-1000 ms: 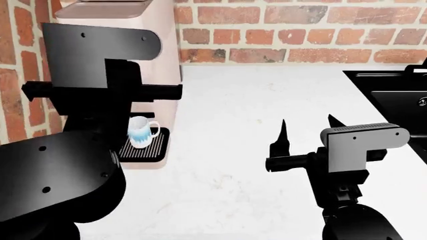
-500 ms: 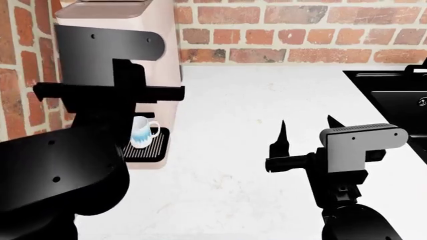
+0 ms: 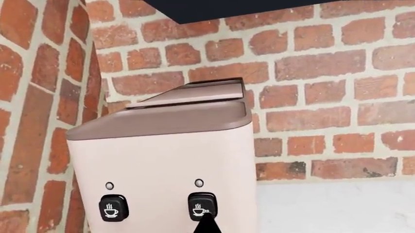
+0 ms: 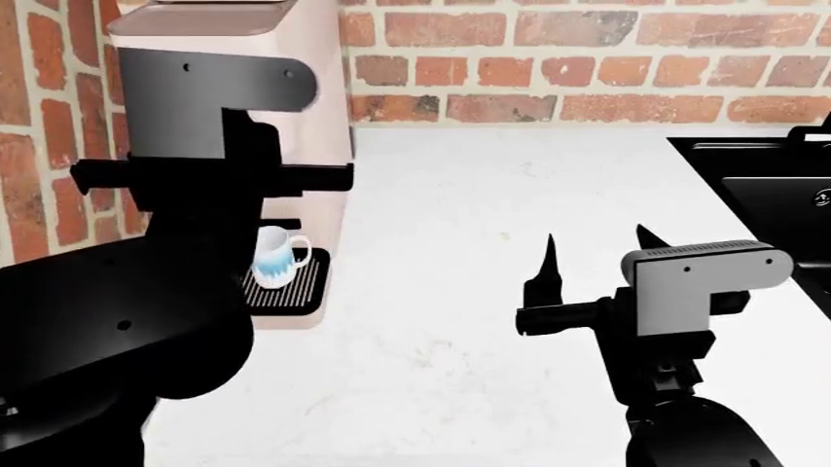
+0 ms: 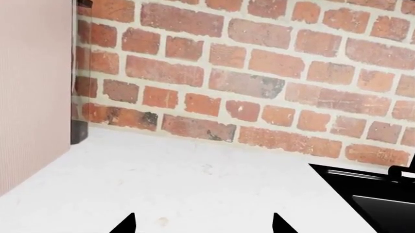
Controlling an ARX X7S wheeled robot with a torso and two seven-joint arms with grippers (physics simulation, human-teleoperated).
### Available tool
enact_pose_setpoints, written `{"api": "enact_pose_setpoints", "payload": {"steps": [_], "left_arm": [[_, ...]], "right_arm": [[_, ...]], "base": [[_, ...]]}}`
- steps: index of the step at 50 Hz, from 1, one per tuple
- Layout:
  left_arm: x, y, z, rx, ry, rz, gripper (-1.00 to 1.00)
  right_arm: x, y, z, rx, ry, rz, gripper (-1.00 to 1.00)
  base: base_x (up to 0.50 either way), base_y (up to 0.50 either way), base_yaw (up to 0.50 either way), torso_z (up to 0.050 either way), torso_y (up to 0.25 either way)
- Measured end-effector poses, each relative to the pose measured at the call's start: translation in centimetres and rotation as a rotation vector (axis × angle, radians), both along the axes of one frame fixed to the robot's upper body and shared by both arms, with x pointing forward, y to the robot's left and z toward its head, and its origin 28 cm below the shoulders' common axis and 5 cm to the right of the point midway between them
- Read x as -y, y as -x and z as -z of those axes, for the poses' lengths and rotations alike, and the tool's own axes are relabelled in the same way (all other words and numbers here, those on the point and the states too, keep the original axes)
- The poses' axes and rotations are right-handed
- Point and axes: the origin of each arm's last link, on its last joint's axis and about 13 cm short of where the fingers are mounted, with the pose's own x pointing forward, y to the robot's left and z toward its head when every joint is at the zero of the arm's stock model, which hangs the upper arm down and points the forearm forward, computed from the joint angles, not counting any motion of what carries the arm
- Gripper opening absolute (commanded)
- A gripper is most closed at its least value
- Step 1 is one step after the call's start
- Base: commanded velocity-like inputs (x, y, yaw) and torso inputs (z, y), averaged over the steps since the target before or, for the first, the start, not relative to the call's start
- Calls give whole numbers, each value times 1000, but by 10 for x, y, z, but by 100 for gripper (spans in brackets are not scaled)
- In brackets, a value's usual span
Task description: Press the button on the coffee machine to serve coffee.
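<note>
Brick walls back a white counter (image 4: 493, 243). Left gripper (image 3: 207, 224), jaw state unclear, has its tip at the lower edge of the right-hand button (image 3: 202, 210) on the coffee machine (image 4: 311, 97) in the counter's far left corner. Right gripper (image 4: 600, 255) hovers spread apart mid-counter, well away.

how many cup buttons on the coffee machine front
2. On the coffee machine front: one cup button nearer the corner wall, the other beside it, with the left gripper tip at it.
</note>
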Motion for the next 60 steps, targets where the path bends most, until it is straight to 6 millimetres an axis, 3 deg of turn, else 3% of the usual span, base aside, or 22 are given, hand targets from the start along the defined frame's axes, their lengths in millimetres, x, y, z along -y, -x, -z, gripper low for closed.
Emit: {"api": "enact_pose_setpoints", "payload": {"steps": [42,60], "left_arm": [[1,-6,2,-15,-1,19,-100],[-3,25,-3,17,-23,25,-100]], "right_arm": [[-1,-2,2,-9,0,-5,100],[0,0,1,-4,0,-3,100]], "base": [[0,0,0,0,0],[0,0,0,0,0]]}}
